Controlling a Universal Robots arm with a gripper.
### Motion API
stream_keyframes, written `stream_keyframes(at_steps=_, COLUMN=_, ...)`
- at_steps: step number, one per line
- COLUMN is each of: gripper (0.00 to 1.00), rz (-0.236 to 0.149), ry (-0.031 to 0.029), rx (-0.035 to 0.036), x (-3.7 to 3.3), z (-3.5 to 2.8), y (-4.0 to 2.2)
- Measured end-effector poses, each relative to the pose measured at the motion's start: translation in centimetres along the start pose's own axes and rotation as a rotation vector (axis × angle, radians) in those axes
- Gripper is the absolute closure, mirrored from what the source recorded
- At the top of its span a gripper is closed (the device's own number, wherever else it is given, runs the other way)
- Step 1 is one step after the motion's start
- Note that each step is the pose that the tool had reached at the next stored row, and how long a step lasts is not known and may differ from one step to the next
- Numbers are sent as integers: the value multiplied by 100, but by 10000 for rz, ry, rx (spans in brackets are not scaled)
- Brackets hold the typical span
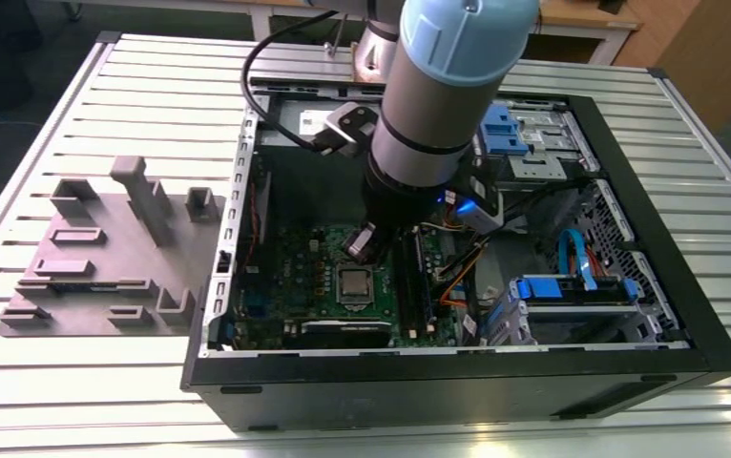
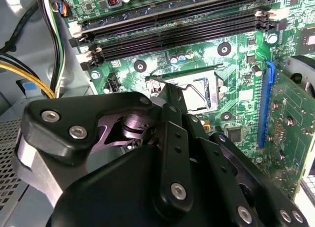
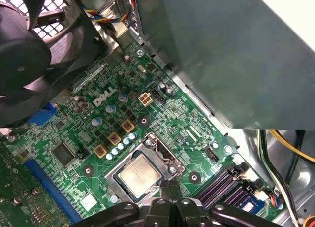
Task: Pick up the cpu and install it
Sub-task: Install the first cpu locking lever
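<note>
Silvery square cpu flat in its metal-framed socket, narrow-fingered black gripper just above, empty

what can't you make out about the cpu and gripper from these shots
- Second wrist view: the gripper body covers much of the socket, so its contents are hidden.
- First wrist view: the cpu lies in the socket; the picture's edge cuts the gripper off.
- Exterior view: the arm hides part of the gripper, and the cpu is too small to judge seating.

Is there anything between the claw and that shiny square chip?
Nothing: in the first wrist view the claw sits just beside the cpu, seated in its socket.
</note>
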State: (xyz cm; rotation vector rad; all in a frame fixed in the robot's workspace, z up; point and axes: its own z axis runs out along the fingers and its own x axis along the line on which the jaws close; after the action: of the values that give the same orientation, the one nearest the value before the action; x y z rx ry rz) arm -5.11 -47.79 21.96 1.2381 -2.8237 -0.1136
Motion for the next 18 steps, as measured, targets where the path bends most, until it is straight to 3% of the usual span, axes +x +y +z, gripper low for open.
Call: stream_keyframes(at_steps=18, gripper=90, rz=16, ry=6, rx=7, x=3, z=20, y=2)
